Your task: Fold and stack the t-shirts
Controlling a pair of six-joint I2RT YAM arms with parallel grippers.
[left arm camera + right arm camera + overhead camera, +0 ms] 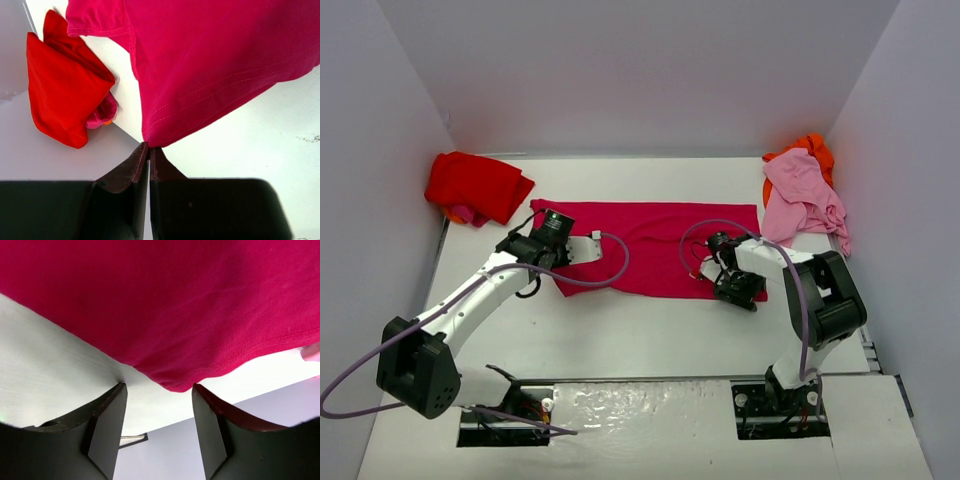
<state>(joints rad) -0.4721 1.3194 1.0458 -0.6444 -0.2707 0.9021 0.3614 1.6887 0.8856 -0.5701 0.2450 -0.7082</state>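
A crimson-magenta t-shirt point(650, 245) lies spread flat across the middle of the table. My left gripper point(556, 264) is at its near left corner. In the left wrist view the jaws point(149, 148) are shut with that corner of the shirt point(215, 60) pinched at the tips. My right gripper point(740, 290) is at the near right corner. Its jaws point(157, 387) are open, with the shirt's hemmed corner point(180, 382) between the tips. A folded bright red t-shirt point(475, 185) lies at the far left. A pale pink t-shirt point(802, 200) lies crumpled over an orange one point(812, 150) at the far right.
White walls close in the table at the left, back and right. The red shirt point(57, 90) sits against the left wall, with bits of pink and orange cloth point(104, 114) showing under it. A purple cable point(620, 262) loops over the crimson shirt.
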